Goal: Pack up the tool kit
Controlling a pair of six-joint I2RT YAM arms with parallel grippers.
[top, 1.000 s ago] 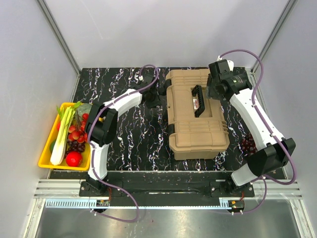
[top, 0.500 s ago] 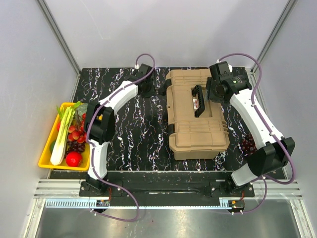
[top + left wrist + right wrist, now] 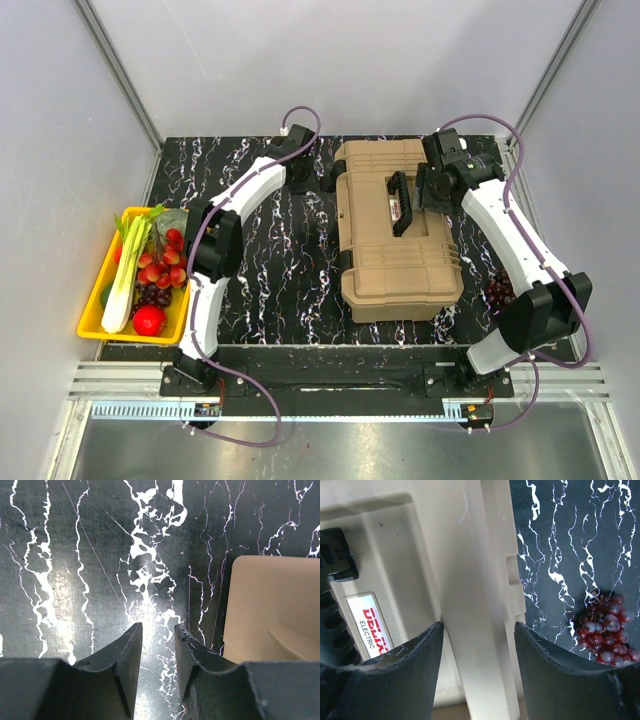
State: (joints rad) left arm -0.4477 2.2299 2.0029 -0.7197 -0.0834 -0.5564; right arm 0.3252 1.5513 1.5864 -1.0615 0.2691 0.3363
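Tan toolbox, black handle, black white-veined table, yellow tray

Bright even overhead light, soft shadows, glare on the glossy table, wrist views soft near bottom

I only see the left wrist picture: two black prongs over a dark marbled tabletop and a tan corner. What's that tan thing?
Observer: A closed tan toolbox with a black handle on its lid.
Operator: Where's the other arm?
Observer: The right end effector hangs over the toolbox's right lid edge, jaws apart.
Operator: Anything else lying around?
Observer: A bunch of dark red grapes lies right of the toolbox.
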